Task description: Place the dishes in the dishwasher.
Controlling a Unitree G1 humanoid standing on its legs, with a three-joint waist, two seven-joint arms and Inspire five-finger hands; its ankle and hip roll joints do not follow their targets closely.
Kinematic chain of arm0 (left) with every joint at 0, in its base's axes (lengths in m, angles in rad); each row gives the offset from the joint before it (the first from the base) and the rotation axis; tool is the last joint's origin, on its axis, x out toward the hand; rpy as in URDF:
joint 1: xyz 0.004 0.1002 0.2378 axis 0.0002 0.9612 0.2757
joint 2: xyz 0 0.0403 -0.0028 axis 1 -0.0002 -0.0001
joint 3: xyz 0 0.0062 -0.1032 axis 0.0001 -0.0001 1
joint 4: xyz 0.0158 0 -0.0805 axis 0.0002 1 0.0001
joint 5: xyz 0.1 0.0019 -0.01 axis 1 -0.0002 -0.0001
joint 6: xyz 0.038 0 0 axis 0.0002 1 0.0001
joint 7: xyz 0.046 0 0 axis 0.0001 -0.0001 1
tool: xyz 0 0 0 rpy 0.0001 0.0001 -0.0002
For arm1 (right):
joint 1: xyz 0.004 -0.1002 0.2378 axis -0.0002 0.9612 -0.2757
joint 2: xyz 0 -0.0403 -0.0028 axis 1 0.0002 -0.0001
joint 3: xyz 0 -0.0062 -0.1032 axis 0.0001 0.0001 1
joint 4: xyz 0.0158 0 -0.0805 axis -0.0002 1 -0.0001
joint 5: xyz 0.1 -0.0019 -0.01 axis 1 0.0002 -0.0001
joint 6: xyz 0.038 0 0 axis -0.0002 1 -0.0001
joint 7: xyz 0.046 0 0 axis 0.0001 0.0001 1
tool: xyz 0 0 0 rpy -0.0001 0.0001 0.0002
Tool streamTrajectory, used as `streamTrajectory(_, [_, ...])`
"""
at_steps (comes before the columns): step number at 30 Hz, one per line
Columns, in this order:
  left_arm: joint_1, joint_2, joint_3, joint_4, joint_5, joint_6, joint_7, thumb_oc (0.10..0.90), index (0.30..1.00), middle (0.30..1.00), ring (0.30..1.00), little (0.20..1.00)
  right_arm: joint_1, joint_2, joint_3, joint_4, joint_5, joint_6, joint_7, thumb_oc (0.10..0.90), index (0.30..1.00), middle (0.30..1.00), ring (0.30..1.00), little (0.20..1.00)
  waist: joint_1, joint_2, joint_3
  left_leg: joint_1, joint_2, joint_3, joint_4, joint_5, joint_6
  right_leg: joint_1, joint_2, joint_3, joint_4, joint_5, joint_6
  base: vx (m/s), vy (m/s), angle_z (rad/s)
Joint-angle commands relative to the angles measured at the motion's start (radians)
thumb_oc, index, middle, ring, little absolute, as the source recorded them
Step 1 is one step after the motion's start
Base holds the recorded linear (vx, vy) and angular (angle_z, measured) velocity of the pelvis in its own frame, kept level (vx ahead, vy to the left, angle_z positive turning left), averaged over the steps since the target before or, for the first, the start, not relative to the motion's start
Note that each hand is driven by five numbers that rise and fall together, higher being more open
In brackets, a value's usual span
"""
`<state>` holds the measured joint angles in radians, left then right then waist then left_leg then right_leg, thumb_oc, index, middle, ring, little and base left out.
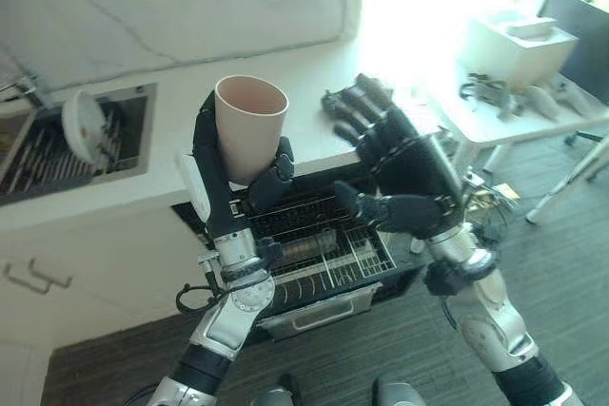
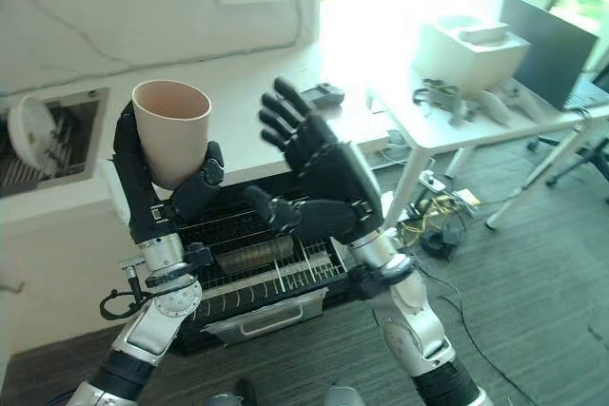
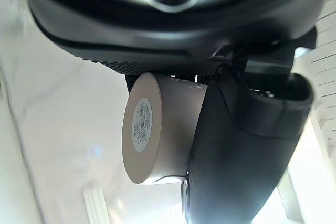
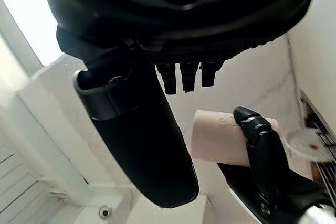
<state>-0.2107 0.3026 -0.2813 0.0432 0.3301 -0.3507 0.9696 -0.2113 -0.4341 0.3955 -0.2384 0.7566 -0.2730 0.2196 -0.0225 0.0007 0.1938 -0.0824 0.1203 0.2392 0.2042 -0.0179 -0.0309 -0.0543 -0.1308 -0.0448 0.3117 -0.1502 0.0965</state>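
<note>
A beige cup (image 1: 250, 127) stands upright in the air, mouth up, above the pulled-out dishwasher rack (image 1: 324, 249). My left hand (image 1: 221, 173) is shut on the cup, fingers round its back and thumb across its front. The left wrist view shows the cup's base (image 3: 142, 127) with a small sticker, clasped by that hand. My right hand (image 1: 404, 164) is raised beside the cup, a little to its right, open with straight spread fingers and touching nothing. In the right wrist view the cup (image 4: 220, 137) shows past the right hand's thumb (image 4: 142, 129).
A white plate (image 1: 84, 125) leans in the drying rack of the sink (image 1: 57, 154) at the left of the white counter (image 1: 314, 92). A white table (image 1: 514, 106) with a box and gear stands at the right, cables on the floor under it.
</note>
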Motion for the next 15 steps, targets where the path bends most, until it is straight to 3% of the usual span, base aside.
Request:
streamTrajectory(1, [-0.153, 0.042, -0.015, 0.01, 0.064, -0.083, 0.033, 0.4, 0.3, 0.3, 0.3, 0.3, -0.046, 0.068, -0.087, 0.0, 0.042, -0.046, -0.044, 0.8, 0.9, 0.9, 0.9, 0.9, -0.028, -0.033, -0.037, 0.087, -0.014, -0.057, 0.096, -0.219, 0.02, 0.029, 0.002, -0.108, -0.012, -0.043, -0.004, 0.04, -0.018, 0.43])
streamTrajectory(6, [-0.164, 0.032, -0.084, 0.046, 0.055, -0.097, 0.003, 0.4, 0.3, 0.3, 0.3, 0.3, -0.149, 0.093, -0.036, 0.041, 0.059, 0.021, -0.12, 0.8, 0.9, 0.9, 0.9, 0.9, 0.012, -0.04, -0.041, 0.083, -0.022, -0.089, 0.096, -0.217, 0.017, 0.052, -0.007, -0.142, -0.012, -0.053, -0.01, 0.04, -0.029, 0.29])
streamTrajectory(15, [-0.153, 0.044, -0.14, 0.066, 0.064, -0.127, -0.026, 0.4, 0.3, 0.3, 0.3, 0.3, -0.238, 0.114, -0.005, 0.093, 0.069, 0.047, -0.163, 0.8, 0.9, 0.9, 0.9, 0.9, 0.052, -0.042, -0.046, 0.072, -0.033, -0.122, 0.096, -0.21, 0.016, 0.067, -0.015, -0.164, -0.012, -0.055, -0.014, 0.02, -0.023, 0.17])
